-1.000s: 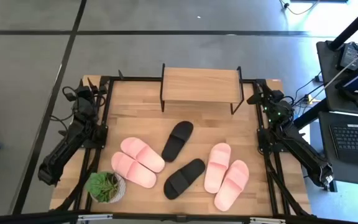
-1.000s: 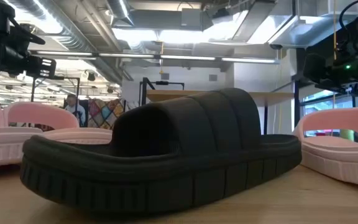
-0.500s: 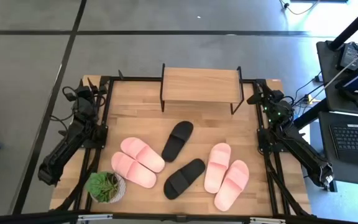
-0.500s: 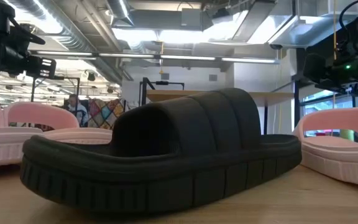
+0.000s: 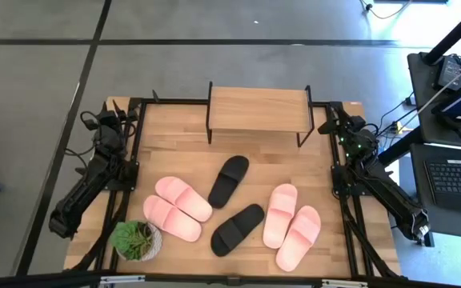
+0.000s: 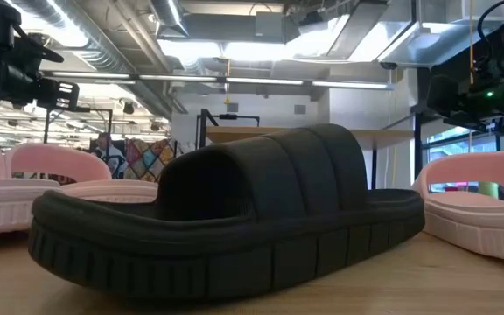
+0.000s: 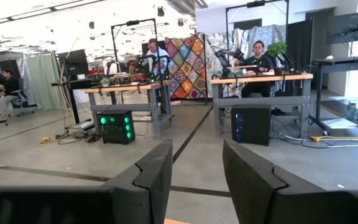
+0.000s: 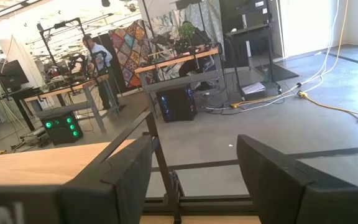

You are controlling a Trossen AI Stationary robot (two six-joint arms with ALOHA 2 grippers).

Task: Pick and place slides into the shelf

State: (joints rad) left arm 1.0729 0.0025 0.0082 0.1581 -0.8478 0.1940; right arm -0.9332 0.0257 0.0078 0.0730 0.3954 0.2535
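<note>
Six slides lie sole-down on the table in the high view: two pink (image 5: 177,207) at the near left, two black (image 5: 229,179) (image 5: 237,229) in the middle, two pink (image 5: 290,225) at the near right. The near black slide (image 6: 234,219) fills the low view. The shelf (image 5: 258,110) stands on its black legs at the far edge, its top bare. My left gripper (image 7: 196,180) is open at the far left corner, facing the room. My right gripper (image 8: 194,171) is open at the far right corner, beside the shelf top (image 8: 36,163).
A small potted green plant (image 5: 136,239) stands at the near left corner beside the pink slides. Black frame rails (image 5: 131,168) run along both table sides. Bare wood (image 5: 174,148) lies between the shelf and the slides. People sit at desks in the room beyond.
</note>
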